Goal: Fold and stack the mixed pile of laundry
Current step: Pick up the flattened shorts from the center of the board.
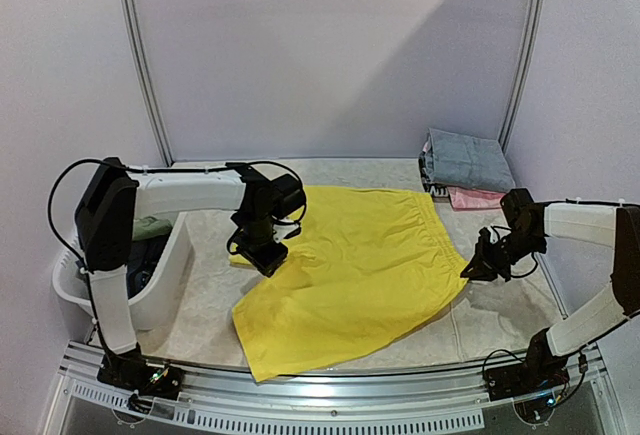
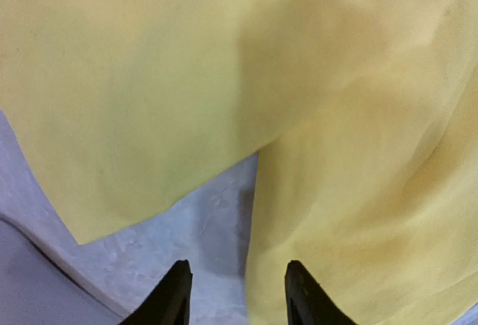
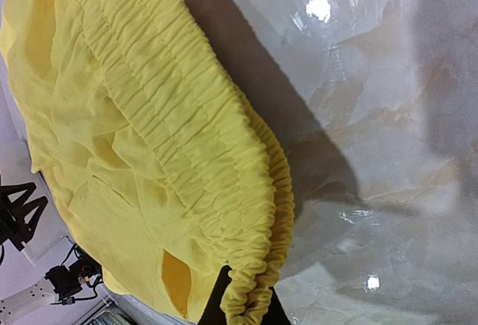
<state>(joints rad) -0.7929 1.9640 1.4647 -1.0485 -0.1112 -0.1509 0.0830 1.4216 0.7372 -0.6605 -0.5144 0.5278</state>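
Note:
The bright yellow shorts (image 1: 350, 265) lie spread out in the middle of the table, waistband to the right. My left gripper (image 1: 262, 255) hovers open and empty over their left side. In the left wrist view my left gripper (image 2: 237, 295) is above the notch of bare table between the two yellow legs (image 2: 351, 190). My right gripper (image 1: 472, 267) is shut on the near corner of the elastic waistband (image 3: 246, 295), with the cloth bunched between the dark fingers (image 3: 216, 306). Dark blue and olive-green items (image 1: 148, 240) lie in the tub at the left.
A white plastic tub (image 1: 165, 290) stands at the table's left edge. A folded grey garment (image 1: 465, 158) on a pink piece (image 1: 475, 198) sits at the back right corner. The table surface (image 3: 388, 153) is shiny beside the waistband. Walls close off the back and sides.

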